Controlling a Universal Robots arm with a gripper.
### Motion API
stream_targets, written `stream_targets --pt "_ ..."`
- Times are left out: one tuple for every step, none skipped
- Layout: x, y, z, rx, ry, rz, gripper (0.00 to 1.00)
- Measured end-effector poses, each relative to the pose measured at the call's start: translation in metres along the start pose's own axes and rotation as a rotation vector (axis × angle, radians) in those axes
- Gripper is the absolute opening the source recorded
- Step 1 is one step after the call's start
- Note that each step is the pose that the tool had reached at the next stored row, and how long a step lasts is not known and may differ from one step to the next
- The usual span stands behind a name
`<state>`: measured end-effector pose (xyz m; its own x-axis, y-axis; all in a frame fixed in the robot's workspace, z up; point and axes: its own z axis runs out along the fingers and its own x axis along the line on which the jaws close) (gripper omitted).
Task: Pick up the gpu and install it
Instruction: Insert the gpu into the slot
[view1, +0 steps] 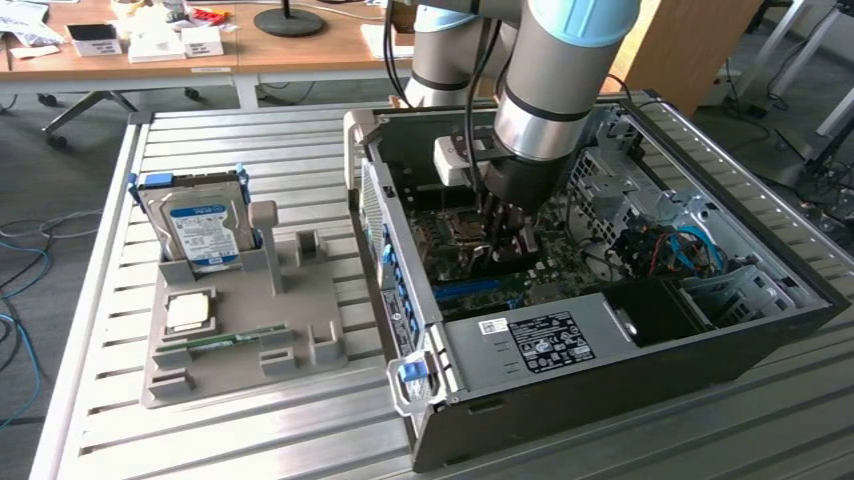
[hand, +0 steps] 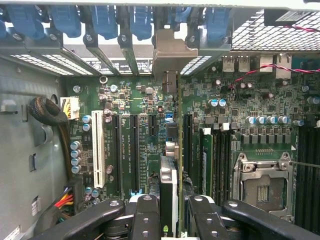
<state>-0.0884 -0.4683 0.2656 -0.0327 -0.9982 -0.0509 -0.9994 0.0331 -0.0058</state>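
The claw (hand: 170, 212) was closed on the gpu (hand: 169, 187), pinching the card edge-on between its black fingers (hand: 145, 215) so that the card stood upright over the motherboard (hand: 145, 100). In the wrist view the card's silver end bracket (hand: 170, 57) rose against the rear wall of the case, lined up with one of the expansion openings under the row of blue clips (hand: 105, 20). The card ran along a slot just beside the two long black slots (hand: 135, 152) and the white slot (hand: 98, 150), with the empty processor socket (hand: 260, 187) off to the other side. The step in hand appeared to be the installation itself: the card was already lifted, carried into the computer case (view1: 601, 340) and lowered close to the board. Whether its edge had entered the slot could not be told. The next move would call for a straight, even press along the slot, with the bracket kept flush to the rear wall. Farther off in the exterior view, on the tabletop (view1: 200, 440), the grey parts tray (view1: 240, 330) held the hard drive (view1: 200, 225).
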Motion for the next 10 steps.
stream_targets --pt "0.0000 0.0000 0.0000 0.0000 0.0000 0.000 0.27" --pt "0.0000 0.0000 0.0000 0.0000 0.0000 0.000 0.27" --pt "0.0000 0.0000 0.0001 0.0000 -0.0001 0.000 0.27" --pt "0.0000 0.0000 0.0002 0.0000 -0.0001 0.000 0.27" --pt "0.0000 0.0000 0.0007 0.0002 -0.0004 0.000 0.27" --pt "0.0000 0.0000 0.0011 0.0001 -0.0004 0.000 0.27" --pt "0.0000 0.0000 0.0012 0.0000 0.0000 0.000 0.27" --pt "0.0000 0.0000 0.0014 0.0000 0.0009 0.000 0.27" --pt "0.0001 0.0000 0.0014 0.0000 0.0014 0.000 0.27" --pt "0.0001 0.0000 0.0014 0.0000 0.0015 0.000 0.27"
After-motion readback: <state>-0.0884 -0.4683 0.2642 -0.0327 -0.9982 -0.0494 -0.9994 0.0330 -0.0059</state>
